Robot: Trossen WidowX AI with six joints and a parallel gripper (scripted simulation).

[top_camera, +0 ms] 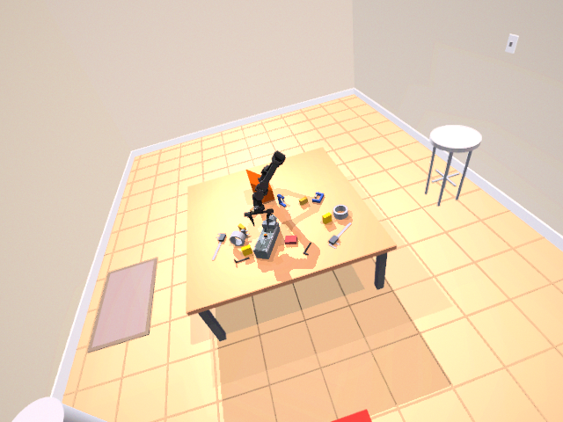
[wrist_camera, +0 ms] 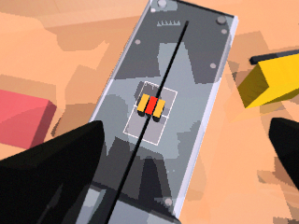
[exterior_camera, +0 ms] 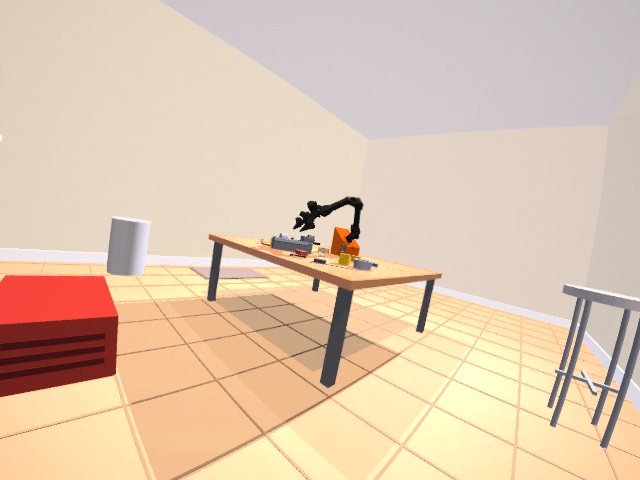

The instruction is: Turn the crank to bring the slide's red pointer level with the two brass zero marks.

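The machine [top_camera: 266, 241] [exterior_camera: 292, 242] [wrist_camera: 198, 89] is a long grey block with a black slot, lying on the table [top_camera: 343, 265] in front of the arm. In the wrist view the slide's red pointer [wrist_camera: 150, 105] sits between the two brass marks [wrist_camera: 142, 104] [wrist_camera: 159, 108], level with them. My gripper [wrist_camera: 184, 128] [top_camera: 252, 216] [exterior_camera: 300, 223] is open, with its fingers spread wide and nothing between them. It hovers above the machine's near end. The crank handle is hidden in the wrist view.
A yellow block [wrist_camera: 271, 84] [top_camera: 246, 250] and a red block [wrist_camera: 23, 121] [top_camera: 290, 239] lie on either side of the machine. A silver cylinder [top_camera: 237, 237], a tape roll [top_camera: 340, 211], a blue clamp [top_camera: 319, 194], a brush [top_camera: 339, 235] and an orange wedge [top_camera: 252, 179] are spread over the table.
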